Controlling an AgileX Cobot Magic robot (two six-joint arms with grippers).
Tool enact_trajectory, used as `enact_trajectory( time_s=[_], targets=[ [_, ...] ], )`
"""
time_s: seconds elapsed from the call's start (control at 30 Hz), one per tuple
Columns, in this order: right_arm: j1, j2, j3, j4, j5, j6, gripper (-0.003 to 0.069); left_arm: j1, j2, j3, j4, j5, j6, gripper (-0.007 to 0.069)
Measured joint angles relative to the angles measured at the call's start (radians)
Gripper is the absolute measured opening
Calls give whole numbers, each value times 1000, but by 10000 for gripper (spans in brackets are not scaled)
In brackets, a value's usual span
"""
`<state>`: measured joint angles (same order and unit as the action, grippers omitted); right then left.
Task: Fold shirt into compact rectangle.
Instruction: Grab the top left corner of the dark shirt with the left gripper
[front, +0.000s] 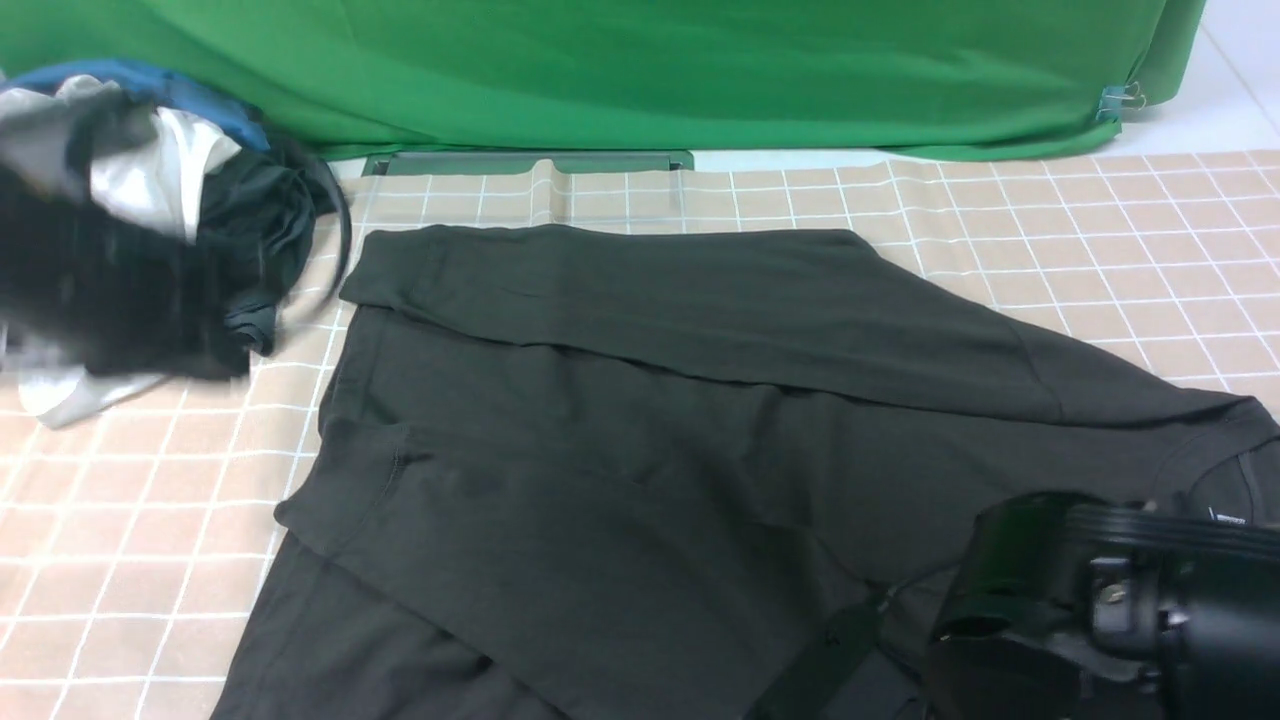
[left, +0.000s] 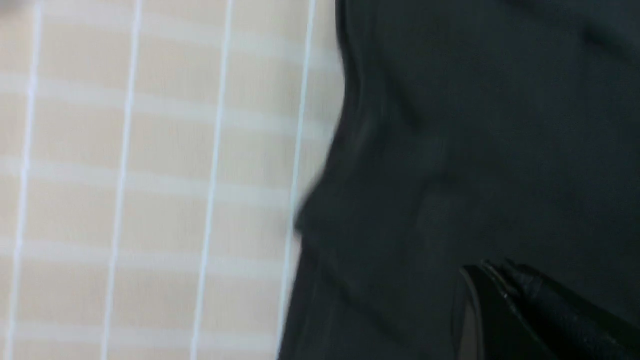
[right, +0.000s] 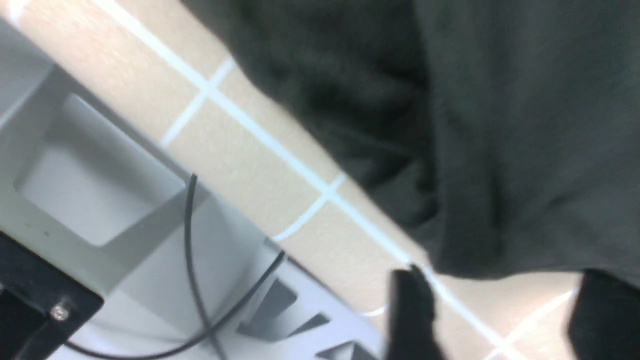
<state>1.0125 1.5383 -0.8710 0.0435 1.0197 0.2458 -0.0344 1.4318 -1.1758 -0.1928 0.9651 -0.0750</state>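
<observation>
The right tool (right: 500, 300) is set wide and empty beside the part-folded shirt (front: 640, 420), presumably for the next grip; the left tool (left: 500, 272) is closed.

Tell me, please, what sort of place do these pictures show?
Most likely a robot lab's recording set-up, not a home: a green backdrop cloth hangs clipped at the back, a checked tablecloth lies under the black shirt, and a robot arm hangs over that shirt.

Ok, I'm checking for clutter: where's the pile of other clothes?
In the front view, the clothes pile lies on the robot's far left, just beside the black shirt.
</observation>
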Motion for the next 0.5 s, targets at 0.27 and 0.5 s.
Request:
enact_trajectory(
  time_s=[0.27,0.5],
  targets=[
    [-45,-262,-2,-88,-2,45,36,5,350,-328,27,3,6,63],
    [-168,-453,-2,-84,4,45,34,5,639,-570,89,-47,6,323]
  ],
)
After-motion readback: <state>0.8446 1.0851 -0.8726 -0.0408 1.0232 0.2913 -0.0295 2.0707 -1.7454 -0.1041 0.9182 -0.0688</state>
